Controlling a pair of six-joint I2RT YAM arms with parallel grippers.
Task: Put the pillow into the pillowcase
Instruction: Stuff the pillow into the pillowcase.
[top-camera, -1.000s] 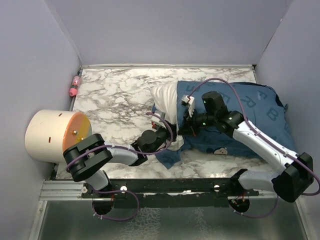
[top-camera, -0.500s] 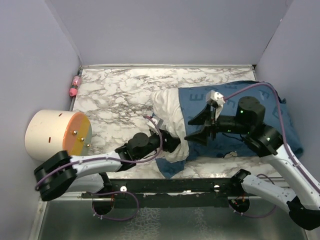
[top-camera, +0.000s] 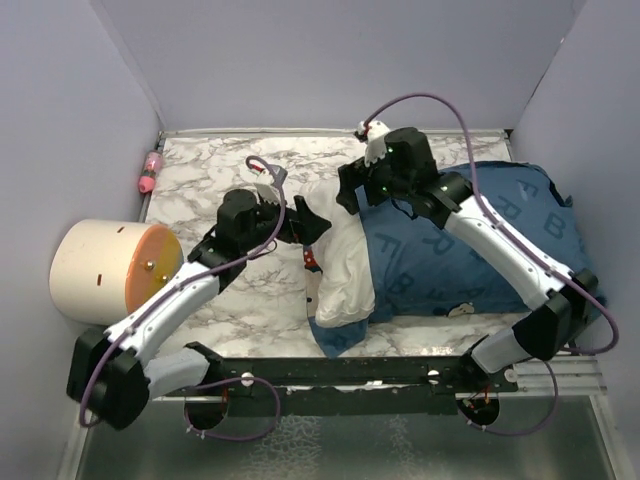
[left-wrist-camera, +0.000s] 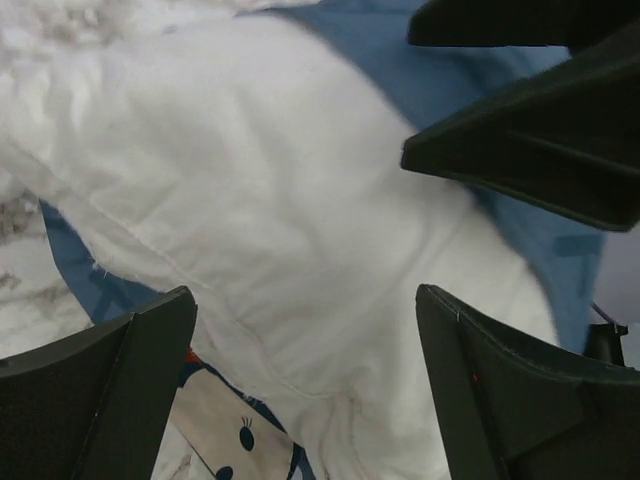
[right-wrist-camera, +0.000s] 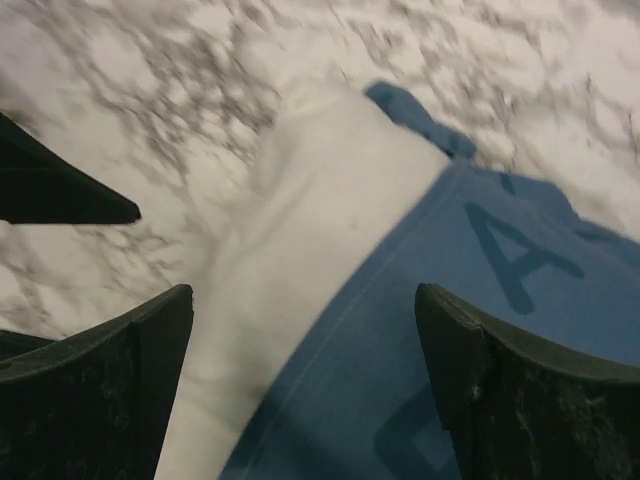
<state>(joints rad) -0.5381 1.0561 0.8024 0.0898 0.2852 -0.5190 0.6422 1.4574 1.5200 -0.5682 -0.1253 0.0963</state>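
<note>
Gaping wide and gripping nothing: left claw, fingers spread, poised over the bare white end of the pillow. Whether the tips touch the cloth cannot be told. In its wrist view the claw frames creased white fabric. The blue pillowcase lies beyond, and a cartoon face is printed on the blue cloth under the pillow's edge.

Right claw: likewise released and empty, just beside the left claw at the far corner of the exposed end, the two sets of tips near but apart. In its wrist view the claw stands over the line where white pillow meets blue hem. One dark finger of the left claw shows at the left edge.

Pillow: on the table, right of centre. Most of it sits inside the pillowcase; a rumpled white end sticks out of the open mouth toward the left.

Pillowcase: blue with darker blue letters, plump over the pillow, reaching to the right wall. A loose fold of it lies under the near corner of the white end.

Table: marble-patterned.

Other items: cream drum with an orange face, at the left edge; small pink item at the far left corner, against the wall.
</note>
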